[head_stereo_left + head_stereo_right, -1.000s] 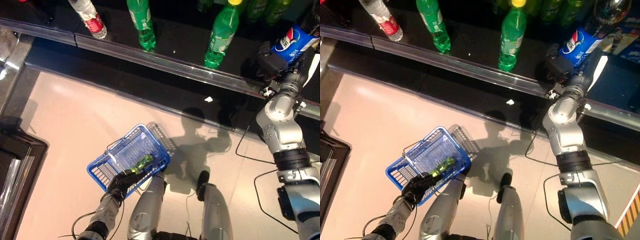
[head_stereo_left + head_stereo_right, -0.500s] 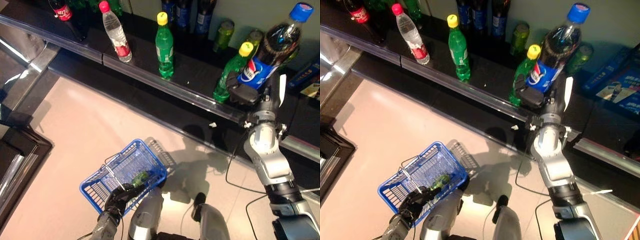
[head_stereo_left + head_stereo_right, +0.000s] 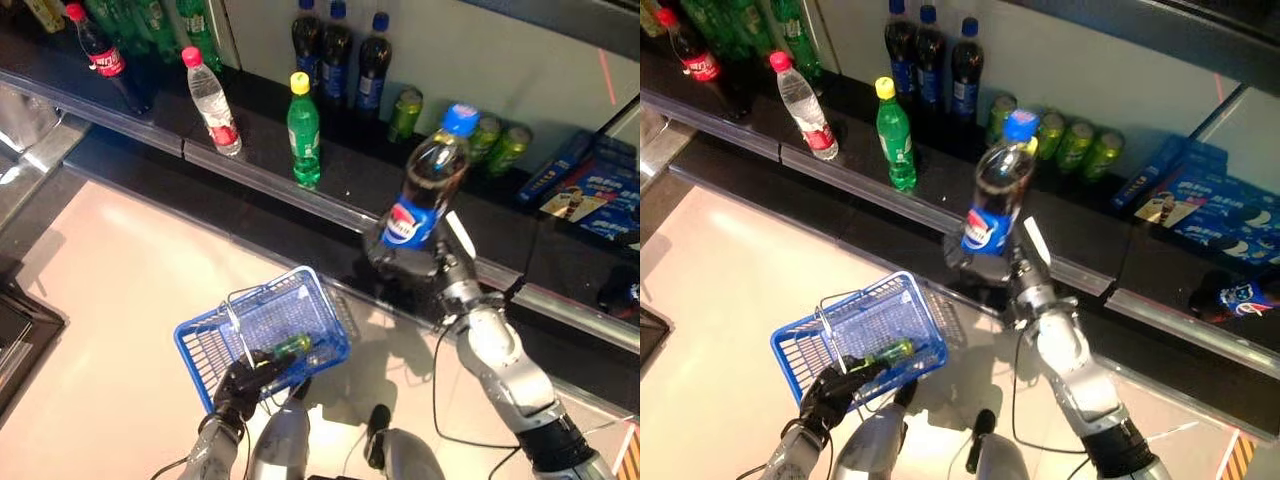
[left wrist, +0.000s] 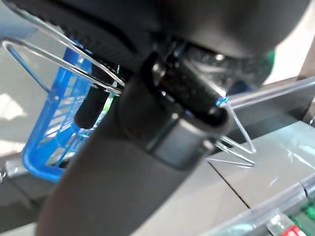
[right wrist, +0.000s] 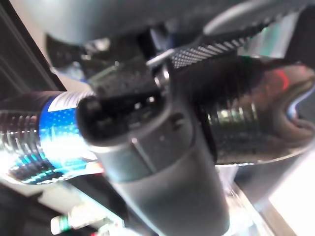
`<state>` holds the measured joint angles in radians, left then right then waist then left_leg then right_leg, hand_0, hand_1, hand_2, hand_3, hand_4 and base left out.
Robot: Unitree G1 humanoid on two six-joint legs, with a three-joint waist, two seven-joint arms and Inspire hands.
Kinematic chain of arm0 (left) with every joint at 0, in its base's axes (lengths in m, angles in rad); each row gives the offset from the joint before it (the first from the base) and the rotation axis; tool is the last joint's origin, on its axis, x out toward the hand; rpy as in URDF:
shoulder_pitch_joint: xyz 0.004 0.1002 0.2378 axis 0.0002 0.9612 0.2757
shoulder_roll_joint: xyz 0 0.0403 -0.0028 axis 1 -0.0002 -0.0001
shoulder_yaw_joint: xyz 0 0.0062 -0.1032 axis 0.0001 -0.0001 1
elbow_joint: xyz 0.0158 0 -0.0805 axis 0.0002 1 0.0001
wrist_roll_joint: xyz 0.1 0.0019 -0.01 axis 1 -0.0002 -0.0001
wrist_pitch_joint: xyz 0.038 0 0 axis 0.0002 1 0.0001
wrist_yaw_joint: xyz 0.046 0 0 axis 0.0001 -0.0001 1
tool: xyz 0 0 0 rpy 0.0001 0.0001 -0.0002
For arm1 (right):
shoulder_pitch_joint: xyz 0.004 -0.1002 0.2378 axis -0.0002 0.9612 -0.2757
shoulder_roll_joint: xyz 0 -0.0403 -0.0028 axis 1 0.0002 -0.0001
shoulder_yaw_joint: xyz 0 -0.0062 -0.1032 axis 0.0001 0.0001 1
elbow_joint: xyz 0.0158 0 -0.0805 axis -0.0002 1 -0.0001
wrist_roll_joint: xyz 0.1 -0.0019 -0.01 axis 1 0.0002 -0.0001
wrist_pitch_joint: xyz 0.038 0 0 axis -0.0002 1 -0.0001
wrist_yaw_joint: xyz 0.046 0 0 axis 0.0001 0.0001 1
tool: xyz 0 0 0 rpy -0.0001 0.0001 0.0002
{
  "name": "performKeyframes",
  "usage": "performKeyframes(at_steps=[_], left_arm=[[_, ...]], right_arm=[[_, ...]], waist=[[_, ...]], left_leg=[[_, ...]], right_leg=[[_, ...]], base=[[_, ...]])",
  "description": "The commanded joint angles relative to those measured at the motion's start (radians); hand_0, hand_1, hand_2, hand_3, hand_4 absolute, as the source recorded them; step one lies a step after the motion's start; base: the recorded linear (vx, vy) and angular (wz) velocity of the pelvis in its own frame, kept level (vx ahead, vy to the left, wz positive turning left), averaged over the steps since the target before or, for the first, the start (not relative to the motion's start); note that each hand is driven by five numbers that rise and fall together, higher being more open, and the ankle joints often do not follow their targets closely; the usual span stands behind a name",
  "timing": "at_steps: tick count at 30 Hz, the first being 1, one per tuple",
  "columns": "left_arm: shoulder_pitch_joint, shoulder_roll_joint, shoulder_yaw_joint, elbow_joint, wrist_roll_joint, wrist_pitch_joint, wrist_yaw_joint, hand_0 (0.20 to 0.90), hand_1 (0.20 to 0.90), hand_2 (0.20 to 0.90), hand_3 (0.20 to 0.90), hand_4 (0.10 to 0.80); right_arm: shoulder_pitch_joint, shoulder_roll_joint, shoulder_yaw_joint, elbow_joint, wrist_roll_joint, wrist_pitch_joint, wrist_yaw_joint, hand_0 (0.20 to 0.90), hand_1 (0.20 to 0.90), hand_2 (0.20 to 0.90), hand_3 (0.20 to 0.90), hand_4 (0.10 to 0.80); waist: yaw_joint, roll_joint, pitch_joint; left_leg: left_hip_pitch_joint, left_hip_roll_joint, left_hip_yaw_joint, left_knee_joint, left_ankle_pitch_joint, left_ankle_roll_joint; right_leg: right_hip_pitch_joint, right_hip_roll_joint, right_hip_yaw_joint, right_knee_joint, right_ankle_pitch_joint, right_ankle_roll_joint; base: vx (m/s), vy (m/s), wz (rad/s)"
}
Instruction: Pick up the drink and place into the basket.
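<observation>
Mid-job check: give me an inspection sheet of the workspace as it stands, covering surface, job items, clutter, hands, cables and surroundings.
Surface: pale floor; dark shelf with a clear front rail.
Job's things: cola bottle, blue cap up, held off the shelf above and beside the blue basket; a green bottle already lies in the basket.
Clutter: on the shelf a clear water bottle, a green soda bottle, dark bottles, green cans, blue boxes.
Hands: right hand curled round the cola bottle's base; left hand gripping the basket's wire handle.
Cables: black cables along the arms and over the floor.
Surroundings: a dark box at the left edge, striped floor tape at the lower right.
</observation>
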<state>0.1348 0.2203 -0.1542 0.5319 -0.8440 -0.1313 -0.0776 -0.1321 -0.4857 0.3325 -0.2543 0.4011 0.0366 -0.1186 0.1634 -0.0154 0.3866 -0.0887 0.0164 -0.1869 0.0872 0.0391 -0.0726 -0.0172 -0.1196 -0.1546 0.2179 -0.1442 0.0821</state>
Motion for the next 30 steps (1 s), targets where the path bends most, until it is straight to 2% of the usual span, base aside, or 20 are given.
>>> performKeyframes(at_steps=[1,4,13,18,19,24,30], left_arm=[[0.038,0.067,-0.05,-0.187,-0.015,-0.12,-0.066,0.3,0.3,0.3,0.2,0.1],[0.035,0.074,-0.061,-0.232,-0.024,-0.115,-0.058,0.3,0.3,0.3,0.2,0.1],[0.025,0.112,-0.093,-0.359,-0.013,-0.095,-0.069,0.3,0.3,0.3,0.2,0.1],[0.026,0.142,-0.121,-0.477,0.006,-0.057,-0.089,0.3,0.3,0.3,0.2,0.1],[0.022,0.158,-0.131,-0.54,0.003,-0.038,-0.1,0.3,0.3,0.3,0.2,0.1],[0.007,0.182,-0.161,-0.663,-0.065,-0.049,-0.195,0.3,0.3,0.3,0.2,0.1],[-0.019,0.194,-0.186,-0.735,-0.131,-0.062,-0.258,0.3,0.3,0.3,0.2,0.1]], right_arm=[[-0.059,0.013,0.002,-0.178,0.017,-0.202,0.021,0.3,0.3,0.3,0.2,0.1],[-0.06,0.027,0.037,-0.196,-0.025,-0.214,0.005,0.3,0.3,0.3,0.2,0.1],[-0.109,0.07,0.142,-0.186,0.001,-0.2,-0.02,0.3,0.3,0.3,0.2,0.1],[-0.152,0.117,0.201,-0.146,-0.036,-0.188,-0.091,0.3,0.3,0.3,0.2,0.1],[-0.17,0.134,0.222,-0.114,-0.03,-0.178,-0.117,0.3,0.3,0.3,0.2,0.1],[-0.188,0.167,0.264,-0.063,-0.023,-0.168,-0.147,0.3,0.3,0.3,0.2,0.1],[-0.22,0.216,0.299,-0.001,-0.049,-0.188,-0.217,0.3,0.3,0.3,0.2,0.1]], waist=[[0.012,0.004,-0.221],[0.022,0.005,-0.22],[0.074,0.002,-0.222],[0.113,0.002,-0.222],[0.13,0.003,-0.221],[0.161,0.003,-0.215],[0.191,0.004,-0.212]], left_leg=[[0.009,-0.006,-0.002,0.023,0.012,0.047],[0.009,-0.007,-0.009,0.019,0.016,0.046],[0.009,-0.016,-0.059,0.001,0.036,0.042],[0.004,-0.023,-0.091,-0.002,0.047,0.042],[0.002,-0.025,-0.105,-0.003,0.052,0.041],[-0.012,-0.036,-0.14,0.001,0.061,0.043],[-0.018,-0.045,-0.172,-0.002,0.073,0.04]], right_leg=[[0.042,0.036,-0.009,-0.045,0.061,-0.079],[0.045,0.035,-0.015,-0.052,0.064,-0.076],[0.064,0.032,-0.044,-0.077,0.078,-0.069],[0.074,0.028,-0.071,-0.085,0.082,-0.069],[0.079,0.026,-0.083,-0.086,0.082,-0.069],[0.079,0.019,-0.108,-0.081,0.081,-0.069],[0.086,0.012,-0.136,-0.077,0.081,-0.069]], base=[[-0.062,-0.022,0.02],[-0.064,-0.025,0.06],[-0.035,-0.027,0.1],[-0.007,-0.019,0.16],[0.003,-0.01,0.2],[0.005,-0.009,0.26],[0.044,-0.007,0.23]])
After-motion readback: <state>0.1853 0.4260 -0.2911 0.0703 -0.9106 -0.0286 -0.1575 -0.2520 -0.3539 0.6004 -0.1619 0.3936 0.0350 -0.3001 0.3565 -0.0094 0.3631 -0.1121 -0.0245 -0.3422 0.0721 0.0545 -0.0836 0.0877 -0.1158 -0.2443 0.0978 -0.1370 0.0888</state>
